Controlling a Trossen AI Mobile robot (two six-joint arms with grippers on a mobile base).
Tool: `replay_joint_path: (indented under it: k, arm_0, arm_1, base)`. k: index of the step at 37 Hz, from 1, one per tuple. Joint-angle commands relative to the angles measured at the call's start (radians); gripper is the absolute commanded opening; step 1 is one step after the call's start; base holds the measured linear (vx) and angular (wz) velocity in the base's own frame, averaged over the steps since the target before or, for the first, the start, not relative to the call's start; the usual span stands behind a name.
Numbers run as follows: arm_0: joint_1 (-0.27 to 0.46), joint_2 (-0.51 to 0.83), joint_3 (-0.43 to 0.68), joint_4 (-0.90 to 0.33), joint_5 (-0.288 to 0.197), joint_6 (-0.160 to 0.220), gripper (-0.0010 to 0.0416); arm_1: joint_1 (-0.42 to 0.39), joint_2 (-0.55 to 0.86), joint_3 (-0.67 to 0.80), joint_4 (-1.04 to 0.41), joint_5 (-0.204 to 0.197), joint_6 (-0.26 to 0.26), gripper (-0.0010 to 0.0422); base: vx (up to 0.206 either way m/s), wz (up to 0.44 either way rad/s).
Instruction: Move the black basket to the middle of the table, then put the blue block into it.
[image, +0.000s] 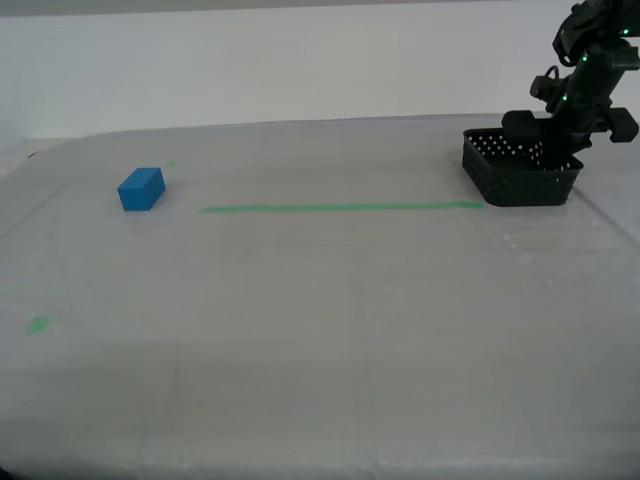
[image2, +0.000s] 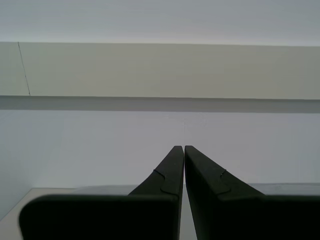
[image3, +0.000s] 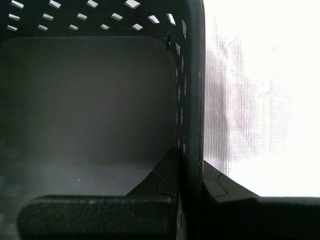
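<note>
The black basket (image: 520, 168) sits on the table (image: 320, 330) at the far right of the exterior view, at the end of the green tape line. My first gripper (image: 545, 140) reaches into it from above and is shut on its wall: in the first wrist view the basket wall (image3: 192, 100) runs between the two fingers, one inside and one outside, with my first gripper (image3: 191, 175) clamped on it. The blue block (image: 141, 189) lies far off at the exterior view's left. My second gripper (image2: 184, 150) is shut and empty, facing a wall; it is out of the exterior view.
A long green tape line (image: 340, 208) runs across the table's middle. A small green tape mark (image: 38, 324) lies near the exterior view's left edge. The table's far edge is just behind the basket.
</note>
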Motion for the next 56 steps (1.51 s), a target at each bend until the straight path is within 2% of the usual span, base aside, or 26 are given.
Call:
replay_joint_path:
  k: [1, 10, 18, 25, 29, 36, 43, 51, 56]
  arm_0:
    - [0.002, -0.017, 0.000, -0.009, 0.005, 0.001, -0.0001]
    - [0.007, -0.086, -0.002, -0.044, 0.005, 0.010, -0.0001]
    - [0.031, -0.144, -0.004, -0.085, 0.005, 0.041, -0.0001]
    - [0.071, -0.184, -0.004, -0.129, 0.005, 0.087, -0.0001]
    - [0.101, -0.207, -0.006, -0.138, 0.005, 0.125, -0.0001]
    - [0.159, -0.236, -0.007, -0.169, 0.005, 0.216, -0.0001]
    - [0.237, -0.264, -0.007, -0.194, 0.009, 0.269, -0.0001]
    - [0.334, -0.272, -0.007, -0.200, 0.010, 0.395, -0.0001]
    - [0.399, -0.272, -0.008, -0.200, 0.016, 0.404, -0.0001]
  arm_1:
    - [0.000, 0.000, 0.000, 0.005, -0.001, 0.002, 0.0000]
    - [0.000, 0.000, 0.000, 0.005, -0.001, 0.002, 0.0000]
    - [0.000, 0.000, 0.000, 0.005, -0.001, 0.002, 0.0000]
    - [0.000, 0.000, 0.000, 0.005, -0.001, 0.002, 0.0000]
    - [0.000, 0.000, 0.000, 0.005, -0.001, 0.002, 0.0000]
    - [0.000, 0.000, 0.000, 0.005, -0.001, 0.002, 0.0000]
    - [0.000, 0.000, 0.000, 0.005, -0.001, 0.002, 0.0000]
    - [0.000, 0.000, 0.000, 0.005, -0.001, 0.002, 0.0000]
    - [0.000, 0.000, 0.000, 0.005, -0.001, 0.002, 0.0000]
  base:
    - [0.000, 0.000]
    - [0.000, 0.000]
    - [0.000, 0.000]
    - [0.000, 0.000]
    - [0.000, 0.000]
    - [0.000, 0.000]
    - [0.000, 0.000]
    - [0.000, 0.000]
    - [0.000, 0.000]
